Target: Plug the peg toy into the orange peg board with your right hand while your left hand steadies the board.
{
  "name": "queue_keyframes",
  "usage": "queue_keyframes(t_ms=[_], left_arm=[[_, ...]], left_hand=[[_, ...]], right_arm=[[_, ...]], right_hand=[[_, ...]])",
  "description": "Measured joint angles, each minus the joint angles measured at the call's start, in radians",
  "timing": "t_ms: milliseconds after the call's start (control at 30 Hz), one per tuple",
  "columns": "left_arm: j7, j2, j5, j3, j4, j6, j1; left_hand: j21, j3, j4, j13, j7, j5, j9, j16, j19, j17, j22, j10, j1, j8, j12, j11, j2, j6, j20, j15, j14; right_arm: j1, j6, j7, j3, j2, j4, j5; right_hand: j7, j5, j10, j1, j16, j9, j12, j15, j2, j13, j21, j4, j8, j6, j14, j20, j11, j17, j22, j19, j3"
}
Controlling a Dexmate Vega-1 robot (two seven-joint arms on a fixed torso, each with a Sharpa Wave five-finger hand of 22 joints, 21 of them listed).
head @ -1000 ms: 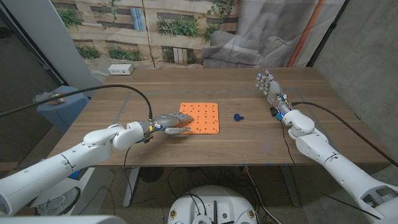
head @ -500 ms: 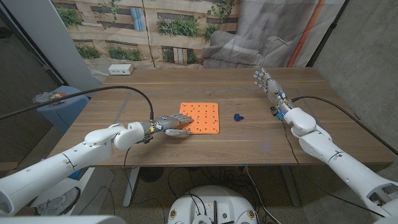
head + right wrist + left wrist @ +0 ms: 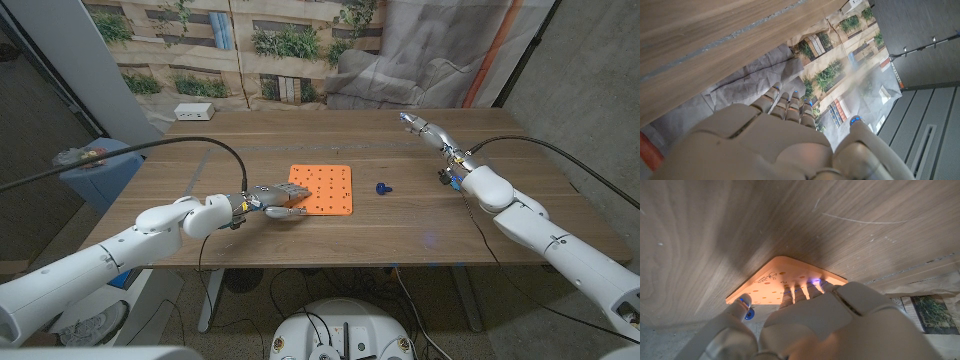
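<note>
The orange peg board (image 3: 325, 188) lies flat at the table's middle. My left hand (image 3: 268, 200) sits at its near left corner, fingers laid over the board's edge; in the left wrist view the fingertips (image 3: 801, 291) press on the board (image 3: 774, 275). The small blue peg toy (image 3: 383, 187) lies on the wood just right of the board, untouched. My right hand (image 3: 432, 136) hovers over the far right of the table, well beyond the peg, fingers stretched out and holding nothing. The right wrist view looks over the right hand (image 3: 775, 140) past the table's far edge.
A white socket box (image 3: 190, 112) lies at the table's (image 3: 300, 235) far left corner. A black cable (image 3: 170, 145) arcs over the left side, another runs from the right wrist. A blue bin (image 3: 95, 172) stands left of the table.
My right hand has turned from pointing away to pointing further leftward, its wrist moving slightly farther out. The left hand, board and peg toy have not moved.
</note>
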Motion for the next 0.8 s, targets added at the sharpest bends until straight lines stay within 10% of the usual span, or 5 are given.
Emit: queue_keyframes(t_ms=[233,567,800], left_arm=[[-0.021,0.008,0.0,-0.003,-0.014,0.014,0.0],[-0.035,0.017,-0.004,-0.011,-0.029,0.024,0.004],[-0.04,0.018,-0.014,-0.014,-0.029,0.023,0.002]], left_hand=[[0.0,0.0,0.0,0.002,0.0,0.0,0.0,0.0,0.0,0.0,0.0,0.004,0.0,0.0,0.003,0.003,0.0,0.0,0.0,0.001,0.001],[0.008,0.0,0.0,0.008,0.0,0.0,0.0,0.0,0.024,0.0,0.0,0.018,0.0,0.004,0.004,-0.003,0.0,0.011,0.002,0.0,0.015],[0.008,0.0,0.0,0.002,0.002,0.0,0.0,0.0,0.033,-0.001,0.0,0.024,0.0,0.004,0.004,-0.002,0.0,0.02,0.001,0.0,0.025]], right_arm=[[0.019,0.036,-0.007,-0.016,-0.034,0.018,-0.087],[0.028,0.008,0.02,-0.028,-0.105,-0.028,-0.19],[0.028,-0.033,0.062,-0.029,-0.159,-0.082,-0.229]], right_hand=[[0.0,0.0,0.0,0.015,0.0,0.002,0.0,0.001,-0.002,0.0,0.0,-0.015,0.0,0.0,0.001,-0.006,0.0,-0.005,0.0,0.006,0.005],[-0.027,-0.028,-0.028,0.099,0.0,0.005,-0.008,0.001,-0.076,0.006,0.0,-0.111,0.0,-0.021,0.001,0.029,-0.027,-0.019,0.0,0.004,0.011],[-0.03,-0.043,-0.049,0.147,0.0,0.009,-0.012,0.009,-0.064,0.009,0.0,-0.153,0.0,-0.045,-0.014,0.043,-0.027,-0.023,0.0,0.015,0.033]])
